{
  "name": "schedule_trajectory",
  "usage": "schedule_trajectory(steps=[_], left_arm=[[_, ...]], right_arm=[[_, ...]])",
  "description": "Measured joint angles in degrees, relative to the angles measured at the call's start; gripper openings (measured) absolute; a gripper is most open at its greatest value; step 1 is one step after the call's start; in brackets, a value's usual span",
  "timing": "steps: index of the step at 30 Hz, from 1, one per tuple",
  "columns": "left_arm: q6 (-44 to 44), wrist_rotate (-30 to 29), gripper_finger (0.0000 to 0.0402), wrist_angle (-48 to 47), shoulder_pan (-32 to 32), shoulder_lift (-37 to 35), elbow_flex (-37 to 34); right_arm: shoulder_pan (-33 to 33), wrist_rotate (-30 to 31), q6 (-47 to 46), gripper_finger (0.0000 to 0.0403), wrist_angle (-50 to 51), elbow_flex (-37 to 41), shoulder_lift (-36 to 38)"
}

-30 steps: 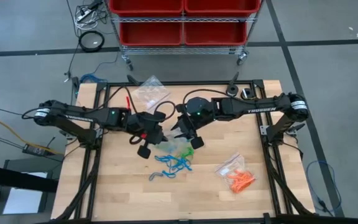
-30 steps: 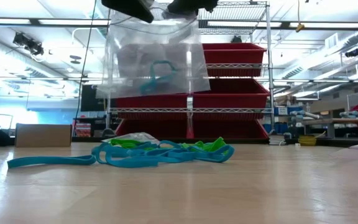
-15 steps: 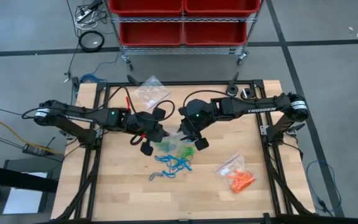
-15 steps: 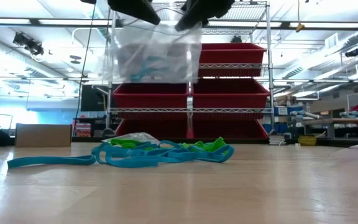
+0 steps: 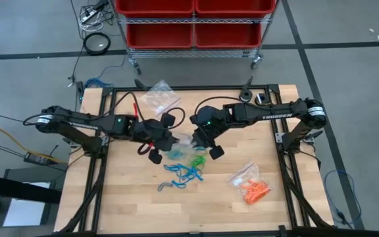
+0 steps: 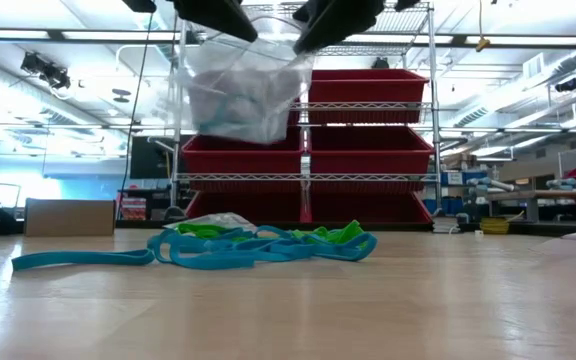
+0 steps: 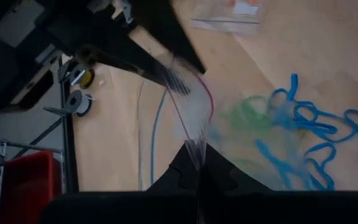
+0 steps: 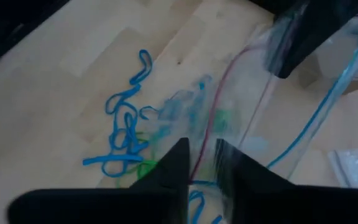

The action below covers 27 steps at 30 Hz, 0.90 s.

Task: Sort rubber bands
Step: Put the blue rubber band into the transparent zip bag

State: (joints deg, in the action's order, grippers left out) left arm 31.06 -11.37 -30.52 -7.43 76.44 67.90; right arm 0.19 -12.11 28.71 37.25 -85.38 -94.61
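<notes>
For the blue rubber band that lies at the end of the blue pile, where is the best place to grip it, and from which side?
Probably from straight above, at the middle of the blue rubber band. It lies flat and stretched out on the table, at the end of the pile of blue rubber bands, so little crowds it. Fingers should straddle its thin width.

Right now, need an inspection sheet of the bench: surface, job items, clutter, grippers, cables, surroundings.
Surface: wooden table, dark frame rails along its edges.
Job's things: blue rubber bands and green rubber bands loose mid-table; orange rubber bands at a bag near the right edge.
Clutter: spare clear bag at the far edge.
Grippers: left gripper shut on the raised clear bag; right gripper closing on its other edge.
Cables: black cables on the floor.
Surroundings: red bins on a wire rack; nobody seen.
</notes>
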Motion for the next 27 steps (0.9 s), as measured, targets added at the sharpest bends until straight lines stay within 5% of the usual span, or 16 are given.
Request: schedule_trajectory(steps=[4, 13, 27], left_arm=[[0.37, -1.14, 0.0000, 1.11, -0.55, 0.00, 0.00], [-1.20, -2.06, 0.0023, 0.33, -0.52, 0.00, 0.00], [-6.10, -2.06, 0.0230, 0.78, -0.55, -1.73, 0.11]], right_arm=[[0.00, 0.38, 2.52, 0.0008, 0.31, 0.00, 0.00], [0.82, 6.14, 6.34, 0.0001, 0.56, 0.00, 0.00], [1.96, 15.73, 13.31, 0.0000, 3.81, 0.00, 0.02]])
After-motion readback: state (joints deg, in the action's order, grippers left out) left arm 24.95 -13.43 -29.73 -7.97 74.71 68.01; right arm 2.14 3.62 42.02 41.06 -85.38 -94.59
